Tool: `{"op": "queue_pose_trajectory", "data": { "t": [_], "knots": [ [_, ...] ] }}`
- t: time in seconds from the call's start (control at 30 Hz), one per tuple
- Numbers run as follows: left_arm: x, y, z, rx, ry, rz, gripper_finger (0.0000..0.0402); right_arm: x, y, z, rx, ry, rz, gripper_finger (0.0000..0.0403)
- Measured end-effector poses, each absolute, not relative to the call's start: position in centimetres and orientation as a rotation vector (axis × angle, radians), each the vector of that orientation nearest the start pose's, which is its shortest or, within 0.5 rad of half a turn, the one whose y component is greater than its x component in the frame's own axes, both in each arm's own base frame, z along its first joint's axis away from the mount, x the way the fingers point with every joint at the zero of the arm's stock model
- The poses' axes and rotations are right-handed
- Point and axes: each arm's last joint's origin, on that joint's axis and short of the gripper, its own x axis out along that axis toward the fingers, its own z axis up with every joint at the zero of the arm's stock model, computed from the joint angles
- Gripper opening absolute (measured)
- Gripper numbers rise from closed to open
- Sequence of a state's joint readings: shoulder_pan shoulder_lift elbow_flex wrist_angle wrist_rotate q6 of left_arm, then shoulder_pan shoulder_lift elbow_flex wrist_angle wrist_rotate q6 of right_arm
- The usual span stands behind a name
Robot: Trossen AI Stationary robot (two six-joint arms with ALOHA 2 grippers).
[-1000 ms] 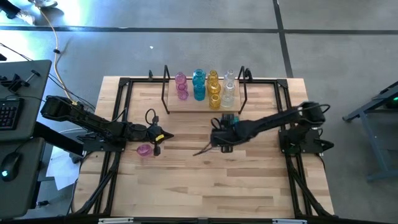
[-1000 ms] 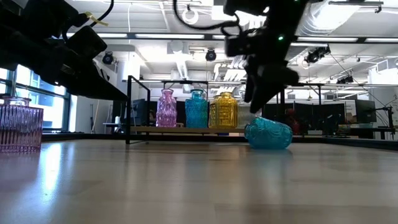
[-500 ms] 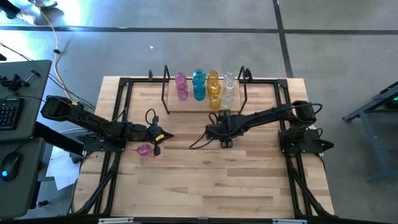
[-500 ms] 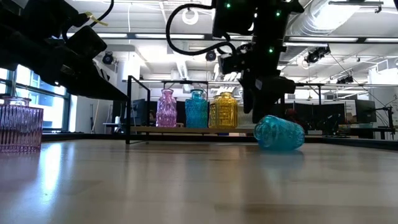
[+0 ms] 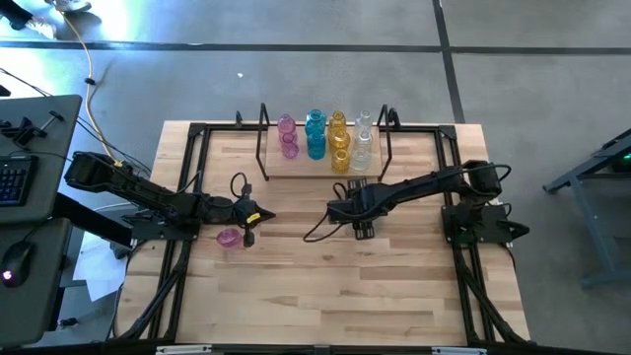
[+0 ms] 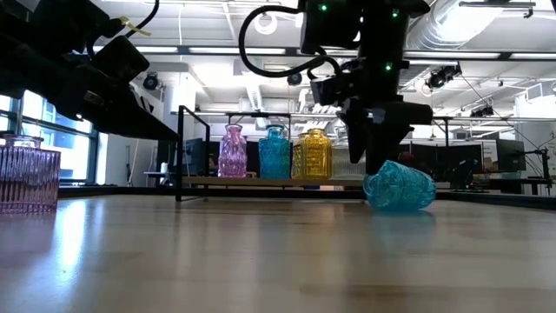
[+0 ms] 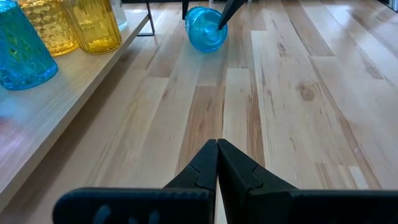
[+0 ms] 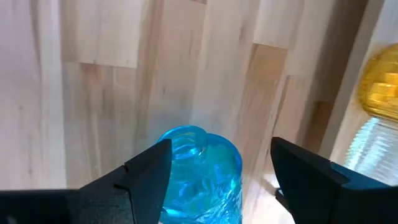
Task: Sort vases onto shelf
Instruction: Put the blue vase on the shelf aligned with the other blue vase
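Observation:
A teal-blue vase (image 6: 400,187) lies on its side on the table in front of the shelf (image 5: 264,148); it also shows in the left wrist view (image 7: 205,28). My right gripper (image 8: 214,177) is open and points down over it, one finger on each side of its body. Pink, blue, yellow and clear vases (image 5: 325,138) stand upright on the shelf. My left gripper (image 5: 248,219) is shut and empty at the table's left. A pink vase (image 5: 229,238) stands upright on the table right beside it. My right gripper comes at the blue vase from above, pointing down, open. One finger (image 8: 146,177) lies against the side of the vase's body (image 8: 169,163). The other finger (image 8: 311,177) stands apart from it. The vase rests on its side on the table.
A black rail frame (image 5: 192,177) edges the table on both sides and at the back. The wooden tabletop (image 5: 325,286) stretches toward the near edge. A desk with a keyboard (image 5: 20,177) stands beyond the table's left.
My right gripper has tilted and come down over the blue vase. The vase, still on its side, has rolled a little toward the table's right.

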State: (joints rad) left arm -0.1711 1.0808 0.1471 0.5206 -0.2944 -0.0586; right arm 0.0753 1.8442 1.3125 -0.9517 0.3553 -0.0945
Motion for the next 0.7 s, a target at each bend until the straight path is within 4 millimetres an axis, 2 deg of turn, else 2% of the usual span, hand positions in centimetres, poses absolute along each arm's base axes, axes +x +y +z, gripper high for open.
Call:
{"op": "queue_pose_trajectory", "data": {
  "t": [0.2, 0.43, 0.7],
  "knots": [
    [17.6, -2.2, 13.7, 0.037, 0.399, 0.132, 0.0, 34.1, 1.6, 19.0, -0.36, 1.472, -0.128, 0.0256],
    [17.6, -2.2, 13.7, 0.046, 0.399, 0.13, 0.0, 33.8, 2.5, 19.0, -0.38, 1.485, -0.106, 0.0256],
    [17.6, -2.2, 13.7, 0.046, 0.399, 0.13, 0.0, 34.1, 1.8, 18.3, -0.37, 1.51, -0.118, 0.0256]
  ]
}}
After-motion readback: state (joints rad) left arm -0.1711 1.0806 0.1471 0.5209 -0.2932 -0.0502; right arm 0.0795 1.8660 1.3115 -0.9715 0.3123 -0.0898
